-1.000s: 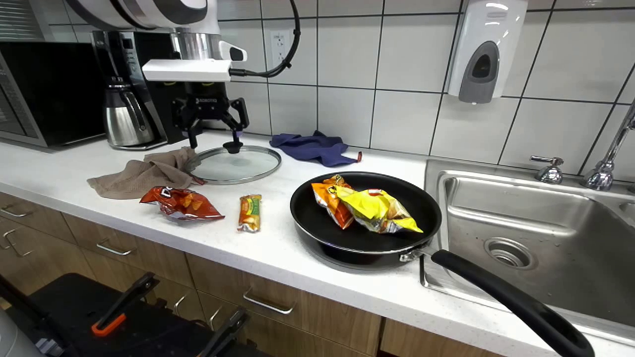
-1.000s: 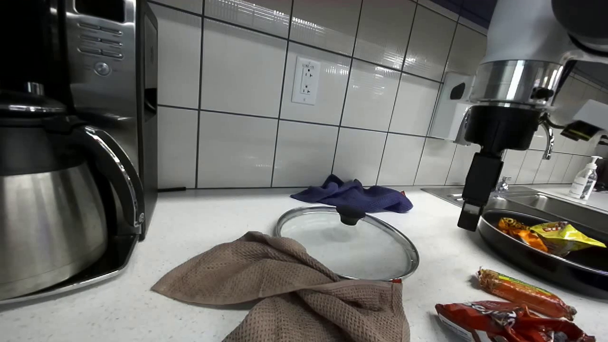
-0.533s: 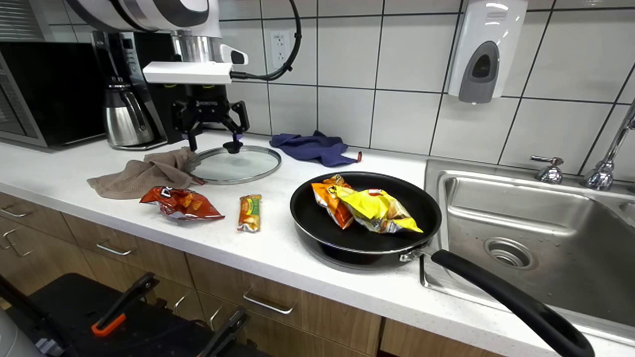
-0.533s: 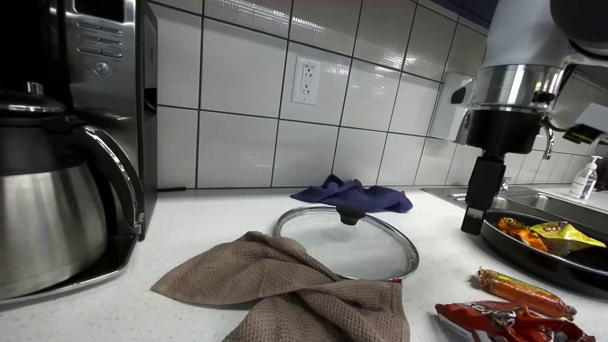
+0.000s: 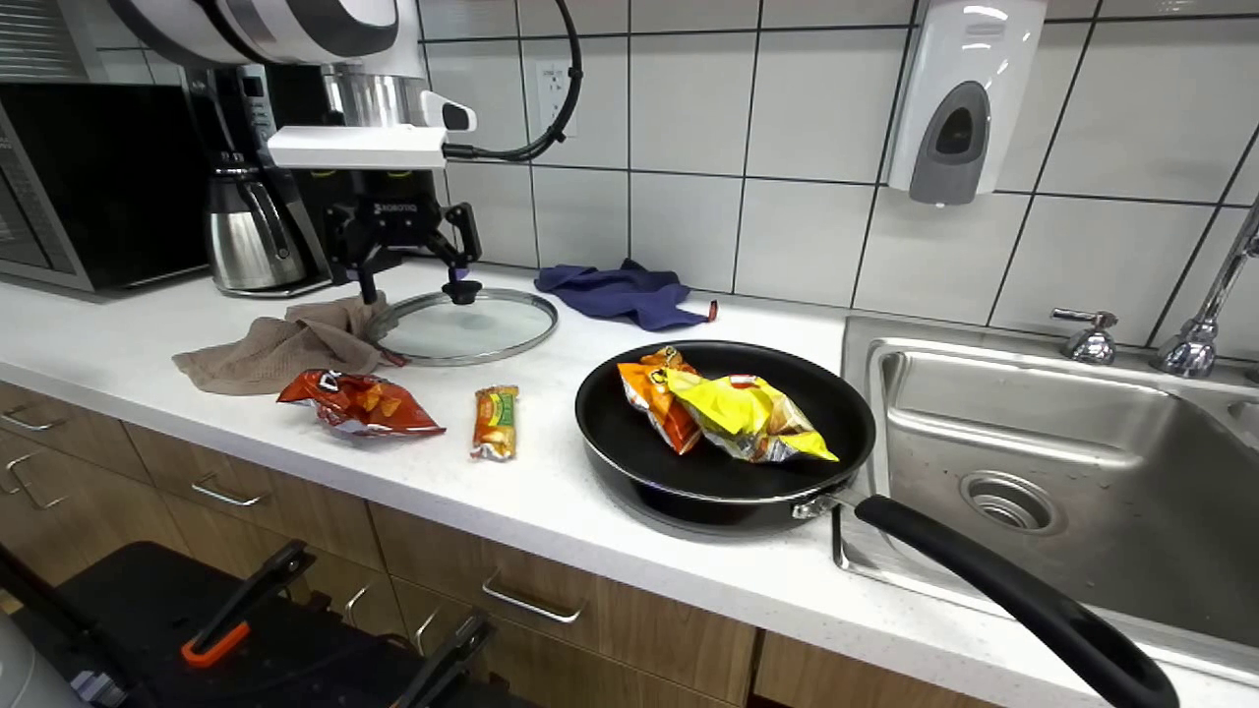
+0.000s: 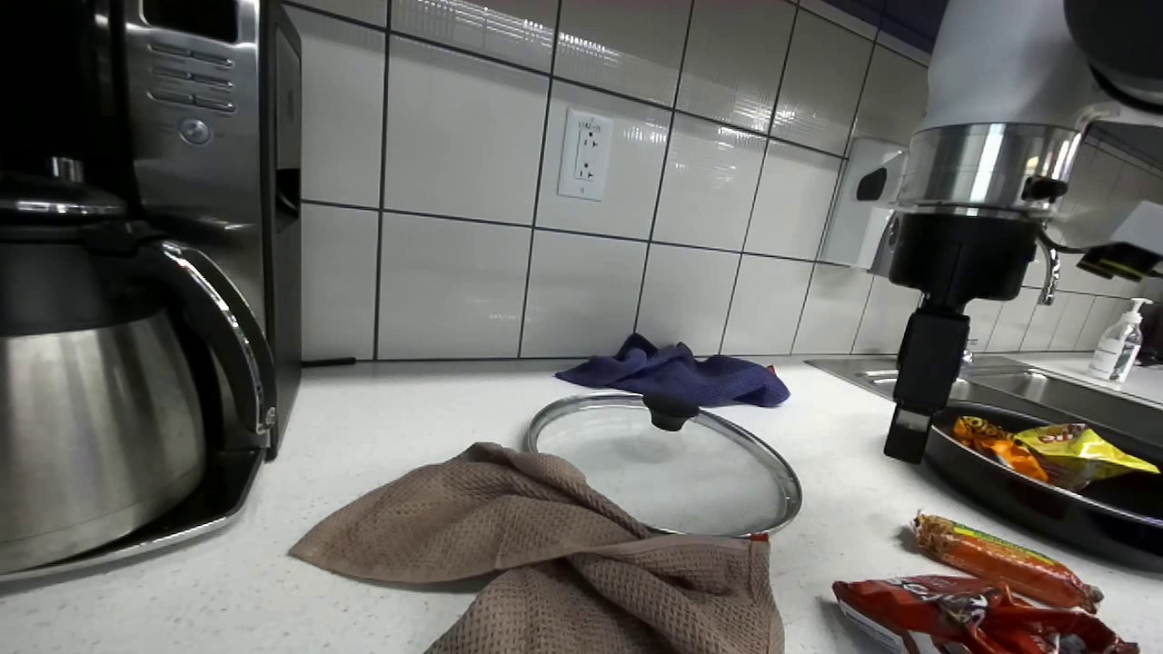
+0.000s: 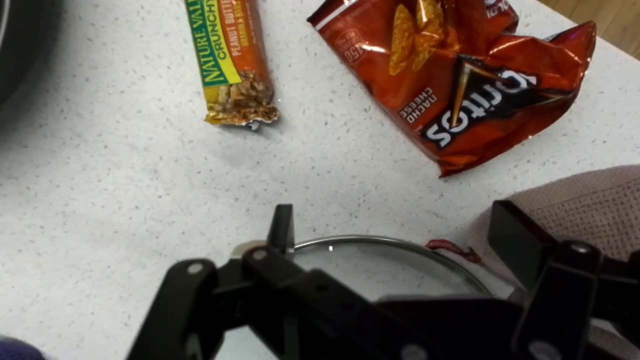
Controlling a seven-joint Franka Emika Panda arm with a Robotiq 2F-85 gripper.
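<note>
white soap dispenser (image 5: 969,103) on tiled wall (image 5: 689,108) | steel sink (image 5: 1023,403) below | carafe (image 5: 238,244) beside microwave (image 5: 118,182)

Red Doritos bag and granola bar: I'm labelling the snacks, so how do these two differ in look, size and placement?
Size: the Doritos bag is wider; the granola bar is a narrow strip.
Colour: the Doritos bag is mostly red, while the granola bar shows green, yellow and orange.
Placement: the Doritos bag lies nearer the brown cloth, the granola bar nearer the frying pan.
Both lie on the white counter.
</note>
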